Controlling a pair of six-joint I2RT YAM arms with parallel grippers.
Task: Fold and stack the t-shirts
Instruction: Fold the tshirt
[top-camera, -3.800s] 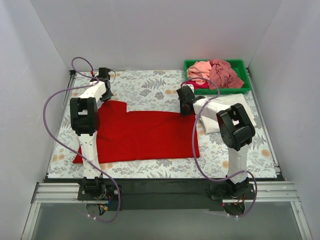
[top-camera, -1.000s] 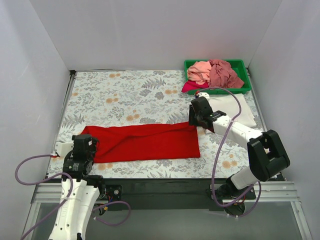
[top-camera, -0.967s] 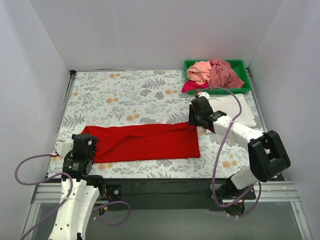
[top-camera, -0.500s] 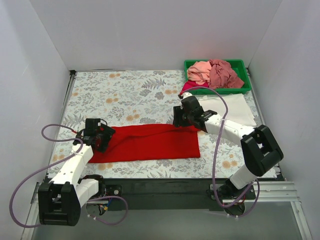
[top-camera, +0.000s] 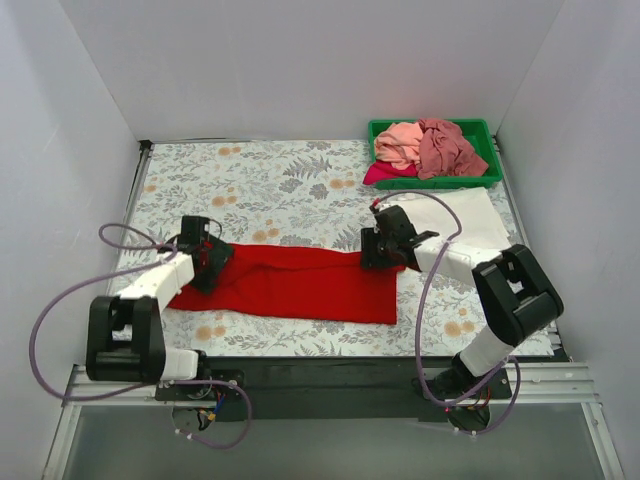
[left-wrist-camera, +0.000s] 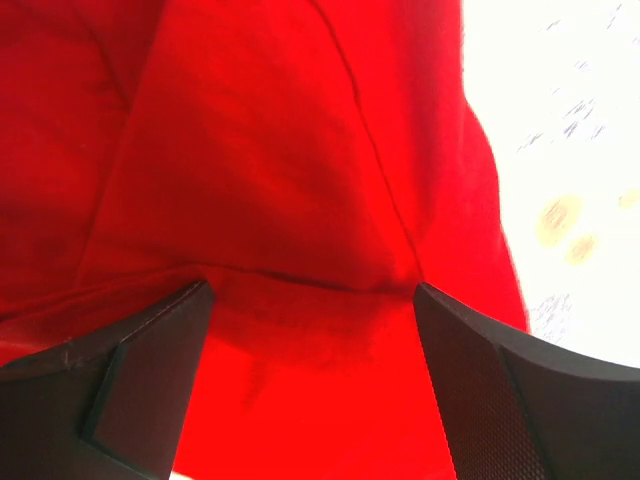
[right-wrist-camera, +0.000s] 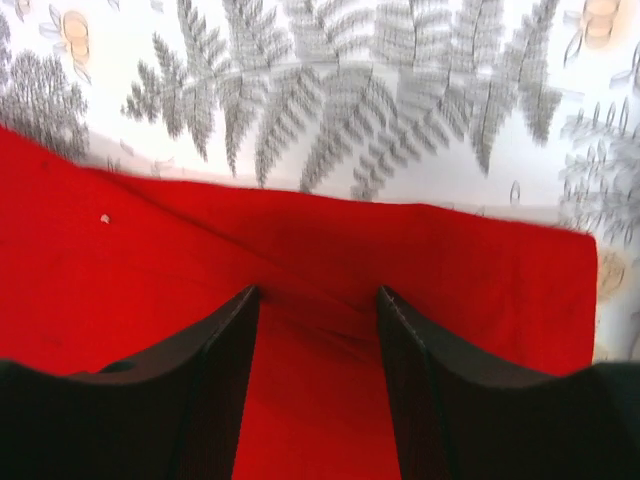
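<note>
A bright red t-shirt lies folded into a long band across the table's front half. My left gripper rests on its left end, jaws wide open; in the left wrist view the gripper straddles flat red cloth. My right gripper sits on the band's far right corner. In the right wrist view the gripper is open over the red cloth, a small wrinkle between the tips. A folded white t-shirt lies at the right. Light pink, dusty rose and magenta t-shirts are heaped at the back right.
The green tray holding the heap stands at the back right corner. A floral tablecloth covers the table, with white walls on three sides. The right arm's cable arcs over the white t-shirt.
The shirt, spread wide seconds ago, is now a narrow band. My left arm moved toward the front at the shirt's left end and its jaws widened. The right gripper shifted slightly toward the front.
</note>
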